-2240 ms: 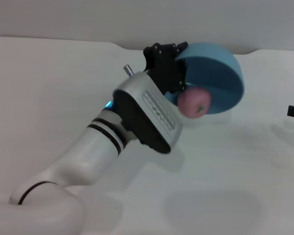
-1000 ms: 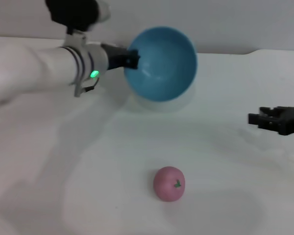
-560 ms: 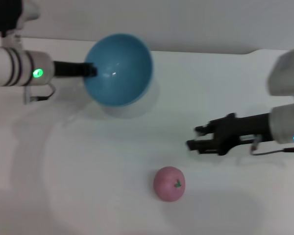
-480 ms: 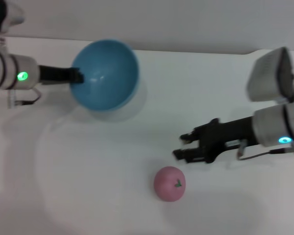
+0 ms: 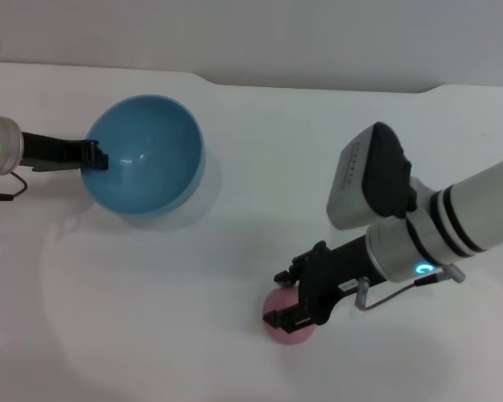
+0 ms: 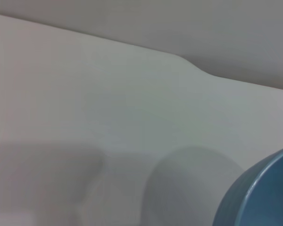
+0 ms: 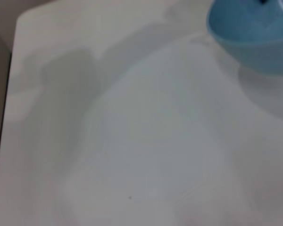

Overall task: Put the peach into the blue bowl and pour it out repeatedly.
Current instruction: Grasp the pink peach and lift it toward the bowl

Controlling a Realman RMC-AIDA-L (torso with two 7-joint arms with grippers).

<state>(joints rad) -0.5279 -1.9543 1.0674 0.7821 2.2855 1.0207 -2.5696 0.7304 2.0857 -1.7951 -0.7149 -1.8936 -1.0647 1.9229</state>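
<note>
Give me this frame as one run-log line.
phase: re-grasp | right end effector: open, straddling peach on table | left end effector: shut on blue bowl rim, bowl empty

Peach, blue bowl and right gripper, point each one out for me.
peach (image 5: 282, 332): head view, its pink lower edge under the gripper.
blue bowl (image 5: 142, 159): head view, its inner wall.
right gripper (image 5: 283, 298): head view, midway between its black fingertips.

A bare test bench by the look: plain white tabletop against a blank grey wall
</note>
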